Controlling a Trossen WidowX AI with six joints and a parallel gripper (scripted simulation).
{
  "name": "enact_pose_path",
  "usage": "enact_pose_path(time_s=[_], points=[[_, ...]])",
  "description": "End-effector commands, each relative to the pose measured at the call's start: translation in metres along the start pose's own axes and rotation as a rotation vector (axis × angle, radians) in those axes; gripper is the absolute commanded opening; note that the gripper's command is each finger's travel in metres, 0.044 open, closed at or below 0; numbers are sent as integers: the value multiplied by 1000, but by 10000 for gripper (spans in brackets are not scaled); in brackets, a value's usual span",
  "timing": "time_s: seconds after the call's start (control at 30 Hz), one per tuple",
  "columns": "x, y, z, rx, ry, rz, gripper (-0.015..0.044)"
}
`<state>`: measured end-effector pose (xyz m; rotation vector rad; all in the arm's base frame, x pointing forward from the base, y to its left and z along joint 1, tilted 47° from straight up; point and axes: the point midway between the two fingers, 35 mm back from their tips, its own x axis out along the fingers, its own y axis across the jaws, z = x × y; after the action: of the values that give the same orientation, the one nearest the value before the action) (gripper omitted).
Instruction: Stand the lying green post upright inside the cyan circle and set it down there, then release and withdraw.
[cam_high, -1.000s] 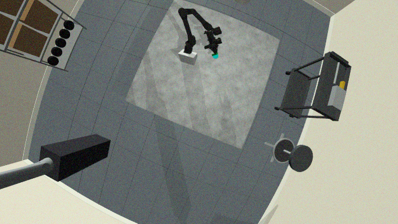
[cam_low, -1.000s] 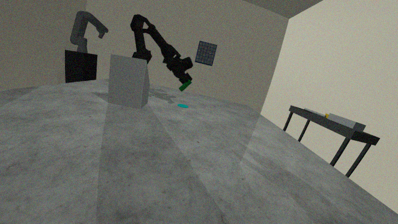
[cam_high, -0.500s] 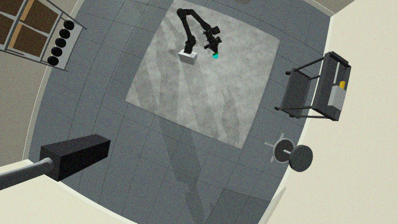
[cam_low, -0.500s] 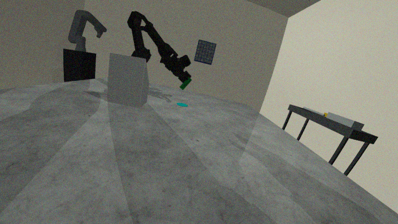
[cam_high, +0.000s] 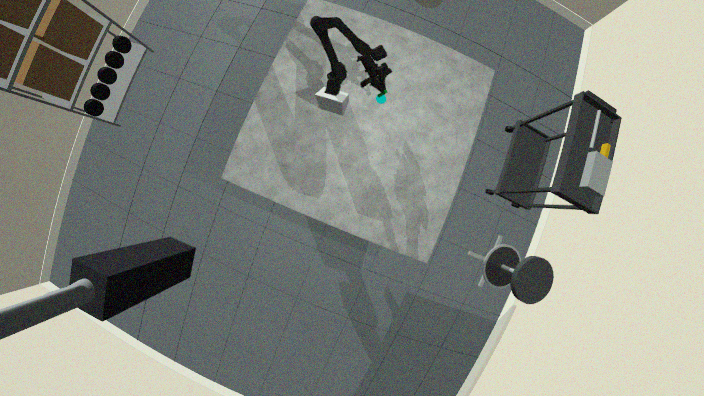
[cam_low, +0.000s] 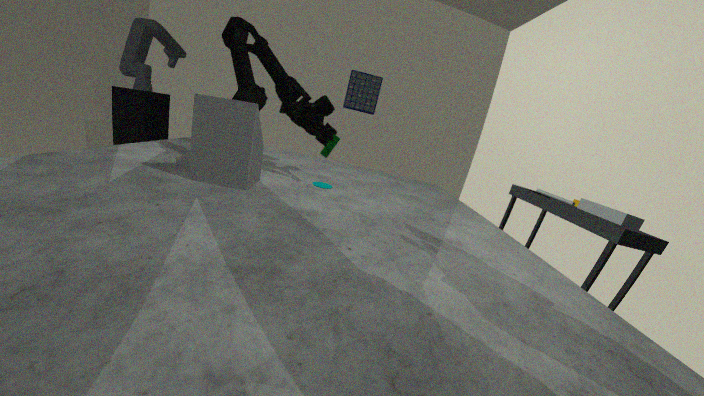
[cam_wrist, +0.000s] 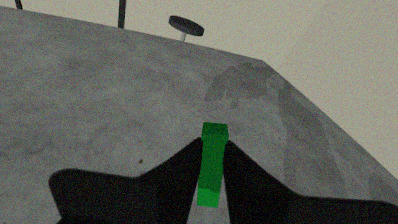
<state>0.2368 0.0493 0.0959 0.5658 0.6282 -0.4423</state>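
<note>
The gripper (cam_low: 327, 141), its two dark fingers drawn in to a narrow gap, clamps the green post (cam_wrist: 213, 162) between them. In the wrist view the post fills the slot between the fingers at lower centre of the frame, its far end sticking out past the fingertips.

In the exterior view, the post (cam_low: 330, 146) hangs in the air at upper centre, well above the mottled grey floor (cam_low: 350, 280), with the cyan circle (cam_low: 322, 185) lying flat below it and slightly to the left in frame. Open air separates post and circle. The grey pedestal block (cam_low: 227, 140) carrying the arm stands to the left of the circle, near but apart; the rest of the floor toward the foreground and right is open, and a dark table (cam_low: 590, 225) stands far off at the right edge.

The post's long axis is tilted, neither flat nor upright: its lower end points down and left in the exterior frame, across the line of the downward-sloping forearm. From above, only a sliver of green (cam_high: 384, 93) shows at the gripper tip, overlapping the cyan circle (cam_high: 381, 99).
</note>
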Motion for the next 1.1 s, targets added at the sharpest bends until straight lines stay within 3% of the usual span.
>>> enact_pose_path(time_s=[0.0, 1.07], points=[[-1, -1, 1, 21, -26, 9, 23], [-15, 2, 7, 186, -183, 118, 23]])
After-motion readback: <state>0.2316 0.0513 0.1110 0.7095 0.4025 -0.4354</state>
